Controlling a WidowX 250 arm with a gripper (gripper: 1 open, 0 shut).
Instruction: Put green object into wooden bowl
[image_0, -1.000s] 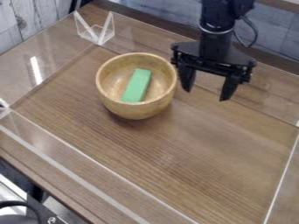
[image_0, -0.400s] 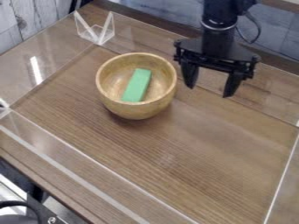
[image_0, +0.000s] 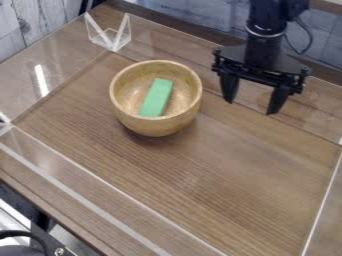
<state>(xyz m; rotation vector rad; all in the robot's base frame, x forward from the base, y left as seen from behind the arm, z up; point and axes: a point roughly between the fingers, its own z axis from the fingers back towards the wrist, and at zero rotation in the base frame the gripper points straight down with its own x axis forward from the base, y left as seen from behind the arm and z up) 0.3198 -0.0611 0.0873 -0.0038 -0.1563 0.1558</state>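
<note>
The green object (image_0: 158, 96) lies inside the wooden bowl (image_0: 156, 97), resting on the bowl's inner floor and slope. Its long axis runs from the lower left of the picture up toward the upper right, close to upright in the view and leaning a little to the right; the upper end sits nearer the far rim, the lower end by the near rim. It lies flat on a broad face, and none of it reaches above the rim.

The pincer (image_0: 257, 98) hangs to the right of the bowl, pointing straight down, released, its dark fingers (image_0: 282, 97) spread wide with nothing between them. Bowl and block are off to its left, apart from it; the nearest finger stands just beside the bowl's right rim without touching.

The arm above the pincer is cut off by the top edge. Whether the fingertips touch the bench (image_0: 201, 180) or hover just over it cannot be told. A clear plastic wall (image_0: 27, 150) rings the bench and is hard to trace except by its glints. A small clear stand (image_0: 107, 32) sits far to the pincer's left at the back.
</note>
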